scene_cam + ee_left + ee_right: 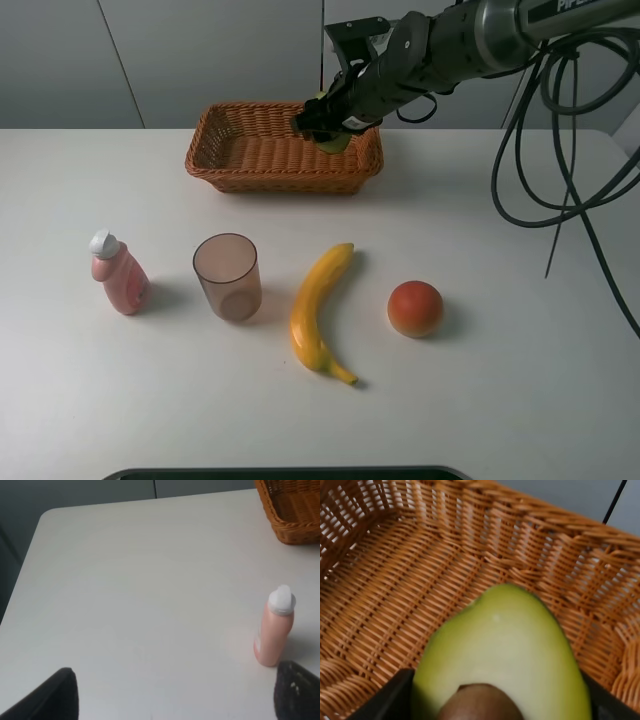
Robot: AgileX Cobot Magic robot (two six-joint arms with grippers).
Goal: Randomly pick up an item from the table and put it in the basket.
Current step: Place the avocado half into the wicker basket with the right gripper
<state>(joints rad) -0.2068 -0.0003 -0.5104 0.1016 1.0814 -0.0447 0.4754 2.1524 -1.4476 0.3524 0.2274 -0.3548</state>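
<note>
My right gripper (328, 128) is shut on the halved avocado (335, 142) and holds it over the right part of the brown wicker basket (240, 150) at the back of the white table (500, 350). In the right wrist view the avocado (505, 655) fills the foreground, pale green flesh and brown pit up, between the two dark fingers, with the basket's woven floor (410, 590) below it. My left gripper (175, 692) is open and empty above the table, near the pink bottle; it does not show in the high view.
Along the front stand a pink bottle (118, 272) with a white cap, also seen in the left wrist view (275, 627), a translucent brown cup (228, 277), a yellow banana (322, 312) and an orange-red round fruit (415, 308). Black cables (560, 150) hang at the right.
</note>
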